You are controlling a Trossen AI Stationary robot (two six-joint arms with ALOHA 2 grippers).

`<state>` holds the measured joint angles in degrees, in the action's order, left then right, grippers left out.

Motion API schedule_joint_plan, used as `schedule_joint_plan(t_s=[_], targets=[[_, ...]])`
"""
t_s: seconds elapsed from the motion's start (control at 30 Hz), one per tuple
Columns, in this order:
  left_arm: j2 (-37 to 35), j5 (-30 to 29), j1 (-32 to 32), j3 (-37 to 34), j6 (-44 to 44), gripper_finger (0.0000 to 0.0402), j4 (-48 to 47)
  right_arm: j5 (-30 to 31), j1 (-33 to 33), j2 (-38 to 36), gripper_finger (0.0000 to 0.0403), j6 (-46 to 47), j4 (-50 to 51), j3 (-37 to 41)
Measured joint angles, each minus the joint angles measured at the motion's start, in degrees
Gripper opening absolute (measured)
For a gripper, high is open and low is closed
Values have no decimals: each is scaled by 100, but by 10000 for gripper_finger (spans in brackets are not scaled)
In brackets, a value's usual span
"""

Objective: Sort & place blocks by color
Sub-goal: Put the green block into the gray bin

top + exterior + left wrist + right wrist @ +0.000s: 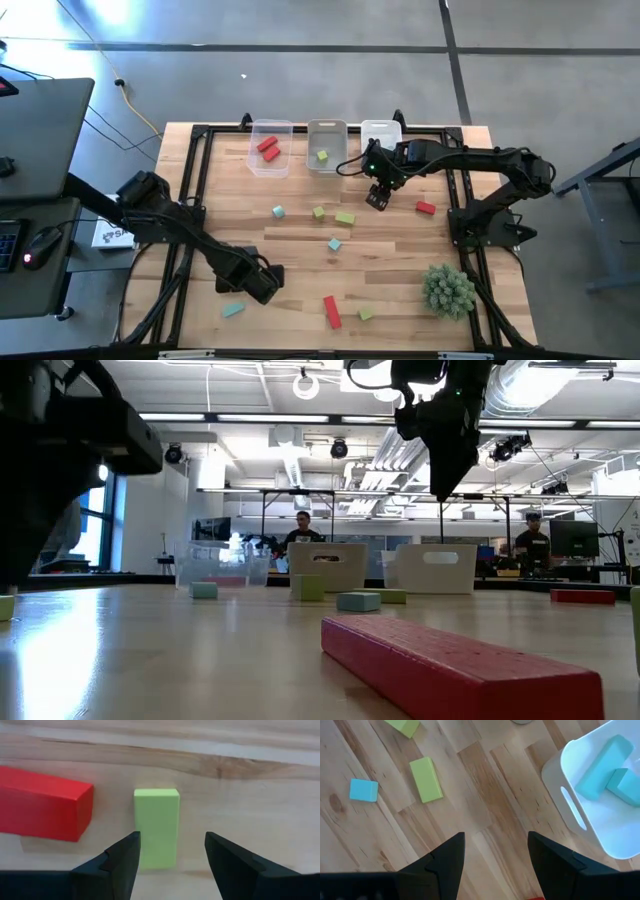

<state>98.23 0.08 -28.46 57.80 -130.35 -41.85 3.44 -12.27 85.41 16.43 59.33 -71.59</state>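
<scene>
In the left wrist view my left gripper [170, 837] is open and points down over a yellow-green bar block [156, 827]. The block lies flat on the wood with its near end between the fingers, untouched. A red bar block [45, 805] lies flat beside it. In the high view this gripper [262, 283] is near the table's near edge. My right gripper [377, 198] hangs open and empty above the table in front of the bins. Loose blocks lie mid-table, among them a green bar [426, 779] and a teal cube [363, 790].
Three bins stand at the far edge: the left one [270, 160] holds red blocks, the middle [326, 160] a green one, the right [560, 765] teal ones. A spiky fake plant [448, 290] stands near right. A red block [425, 208] lies by the right arm.
</scene>
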Motion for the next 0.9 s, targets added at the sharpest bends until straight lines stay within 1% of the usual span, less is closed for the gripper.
schedule_joint_plan(t_s=[0.13,0.3,0.57,0.7,0.9], targets=[[131,178,94,2,0,212,-26,0,0,0,204,0,0,0],[160,76,115,2,44,212,-43,0,0,0,204,0,-2,0],[163,75,113,2,44,212,-126,1,0,0,204,0,-5,0],[300,102,113,2,54,211,-118,0,0,2,204,0,-9,0],[512,154,115,22,296,210,96,0,0,4,204,15,-17,2]])
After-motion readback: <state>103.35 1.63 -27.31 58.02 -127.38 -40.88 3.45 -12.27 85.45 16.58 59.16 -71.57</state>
